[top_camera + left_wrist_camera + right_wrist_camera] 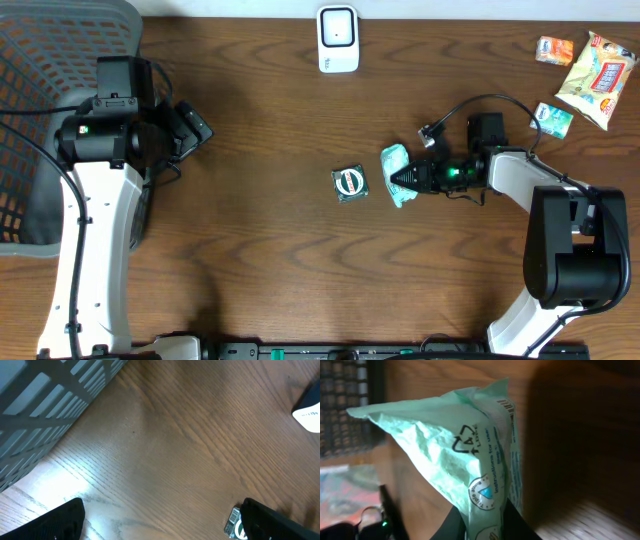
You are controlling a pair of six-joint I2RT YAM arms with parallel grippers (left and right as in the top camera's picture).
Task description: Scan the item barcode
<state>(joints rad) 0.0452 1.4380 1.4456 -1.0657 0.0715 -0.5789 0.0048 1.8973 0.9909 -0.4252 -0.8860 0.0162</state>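
My right gripper (485,530) is clamped on the green pouch (445,445) at one end. It looks light, soft and crinkly, likely floppy, so the seam edge seems the safest hold. Left gripper (162,525) gapes wide, empty.

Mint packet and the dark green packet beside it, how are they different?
The mint packet is pale and crumpled; the dark green packet is darker, square, with a round mark on top. The mint packet is pinched in the right gripper; the dark green packet lies flat on the table, with nothing holding it. Both are small green packets, side by side.
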